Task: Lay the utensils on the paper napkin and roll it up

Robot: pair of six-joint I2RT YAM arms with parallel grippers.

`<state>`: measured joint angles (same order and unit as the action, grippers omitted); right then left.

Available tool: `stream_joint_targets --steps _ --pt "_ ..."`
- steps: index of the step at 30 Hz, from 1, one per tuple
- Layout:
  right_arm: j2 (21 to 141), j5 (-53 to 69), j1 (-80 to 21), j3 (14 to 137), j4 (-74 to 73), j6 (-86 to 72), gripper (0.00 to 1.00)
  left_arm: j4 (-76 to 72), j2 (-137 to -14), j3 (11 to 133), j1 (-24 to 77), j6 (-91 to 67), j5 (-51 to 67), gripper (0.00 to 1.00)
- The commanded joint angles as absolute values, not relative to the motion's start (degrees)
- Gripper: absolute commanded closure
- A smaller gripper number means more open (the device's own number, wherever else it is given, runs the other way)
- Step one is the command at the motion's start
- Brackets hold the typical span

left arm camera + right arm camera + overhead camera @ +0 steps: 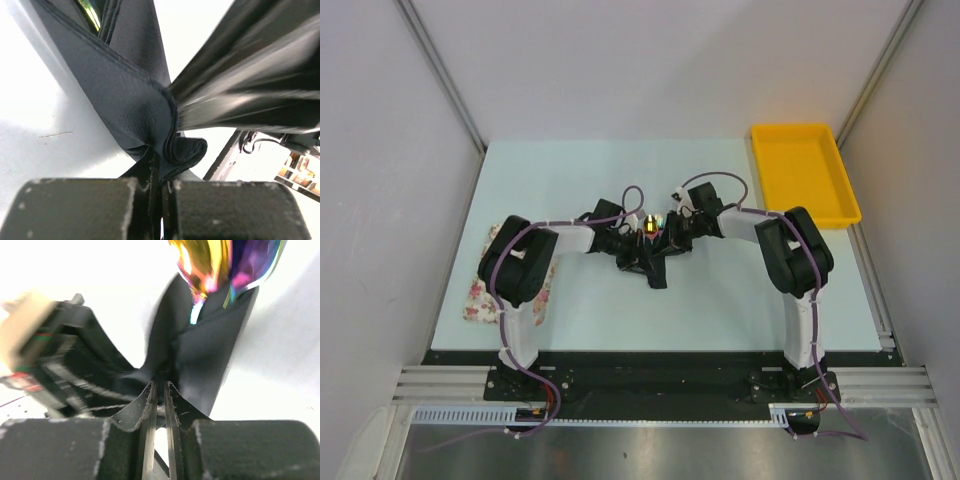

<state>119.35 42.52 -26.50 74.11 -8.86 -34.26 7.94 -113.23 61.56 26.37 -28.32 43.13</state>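
Holding: the left gripper (160,176) is closed tight on a fold of the napkin (125,85). The right gripper (159,387) has its jaws only a thin slit apart, with napkin folds at its tips, and I cannot tell if it really pinches the sheet.
Bundle place: the napkin sits between the two grippers, over the middle of the table (740,310). It is partly wrapped around the utensils (210,265), and their shiny ends stick out of the open top. I cannot tell if the bundle is lifted or rests on the table.
Risk, loose wrap: if the right jaws have no real hold, the roll may open and the utensils may slide out of the open end.
Risk, tear: the sheet looks thin, so a pull of the two arms in opposite directions could rip it at the left pinch.
Risk, contact: the two grippers are very close together, so a small turn could knock one against the other.
Edges: the bundle is well apart from every table edge.
Free room: bare table lies on the near and far sides of the bundle. The tray (792,128) is well apart at the far right, and the mat (480,295) lies at the left, partly under the left arm.
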Motion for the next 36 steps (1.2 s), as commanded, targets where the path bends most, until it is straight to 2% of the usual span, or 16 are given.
stream_joint_targets --steps 1,20,36 --pt "115.31 44.91 -24.79 76.73 -7.21 -33.66 0.83 14.50 -114.87 61.52 26.63 -23.29 36.56 1.00" --pt "124.89 40.96 -25.23 76.55 -4.57 -32.26 0.87 16.08 -113.38 65.21 27.07 -21.09 37.79 1.00" --pt "125.77 37.00 -26.37 75.59 -6.24 -31.64 0.89 16.17 -111.53 68.38 30.50 -19.42 39.02 1.00"
